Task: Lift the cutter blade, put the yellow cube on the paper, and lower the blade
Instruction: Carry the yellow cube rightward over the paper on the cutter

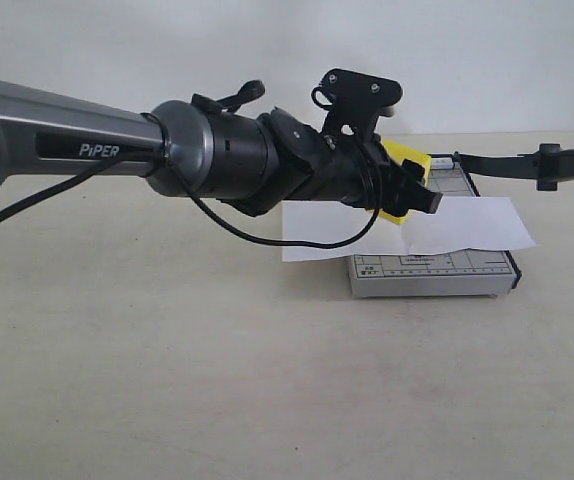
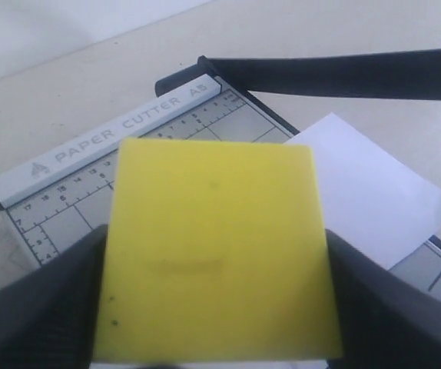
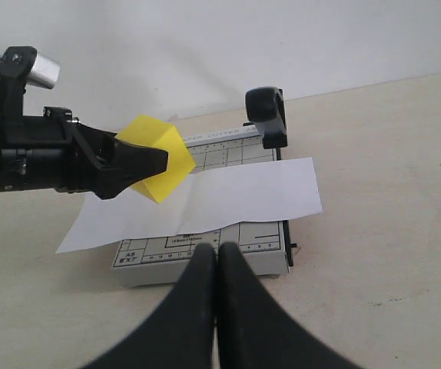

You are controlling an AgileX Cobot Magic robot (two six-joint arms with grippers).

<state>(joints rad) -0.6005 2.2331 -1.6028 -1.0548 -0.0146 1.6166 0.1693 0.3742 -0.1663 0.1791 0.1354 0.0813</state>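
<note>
The left claw is clamped on the yellow cube, a finger on each side. It holds the cube tilted in the air above the paper, seemingly clear of it. The paper lies across the grey cutter base on the bench. The blade stands raised. The right claw is pressed together and empty, well away from the base and apart from the cube.

arm reads "piper"; cutter base rail, seemingly "paper cutter a5".
</note>
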